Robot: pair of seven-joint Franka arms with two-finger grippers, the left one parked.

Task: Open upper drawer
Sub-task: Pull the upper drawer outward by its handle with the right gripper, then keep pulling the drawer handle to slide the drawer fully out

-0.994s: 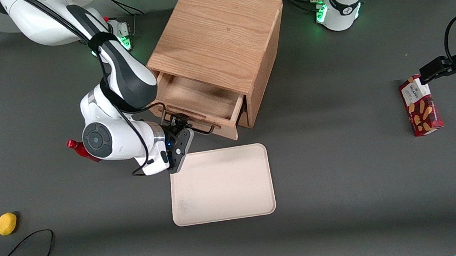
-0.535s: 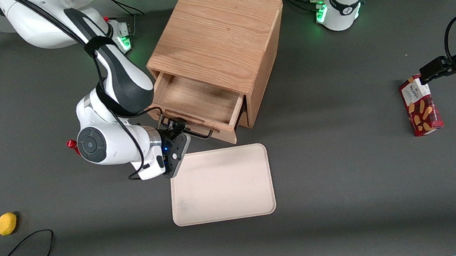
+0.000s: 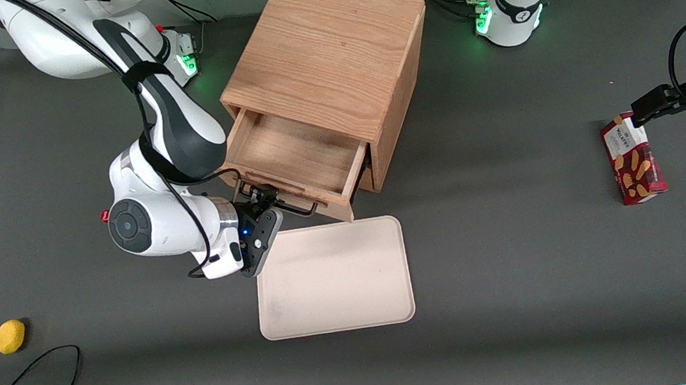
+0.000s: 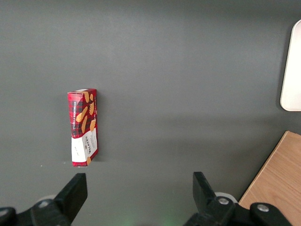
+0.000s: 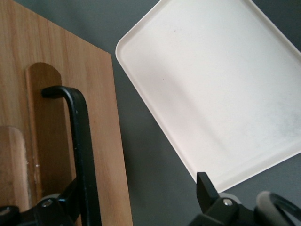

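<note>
The upper drawer (image 3: 293, 153) of the oak cube cabinet (image 3: 326, 46) stands pulled out toward the front camera, its wooden inside bare. Its thin black bar handle (image 3: 285, 207) runs along the drawer front, which also shows in the right wrist view (image 5: 56, 108). My right gripper (image 3: 259, 202) is at the handle's end toward the working arm. In the wrist view the gripper (image 5: 138, 188) is open, its fingers wide apart. One finger (image 5: 70, 200) lies against the handle bar (image 5: 82, 141), the other over the grey table. The lower drawer is hidden under the upper one.
A cream tray (image 3: 333, 277) lies on the table just nearer the camera than the drawer front, also in the wrist view (image 5: 216, 89). A yellow object (image 3: 9, 336) and a black cable lie toward the working arm's end. A red biscuit box (image 3: 631, 159) lies toward the parked arm's end.
The upper drawer has slid farther out toward the front camera and the tray. My gripper and forearm moved the same way, staying at the handle.
</note>
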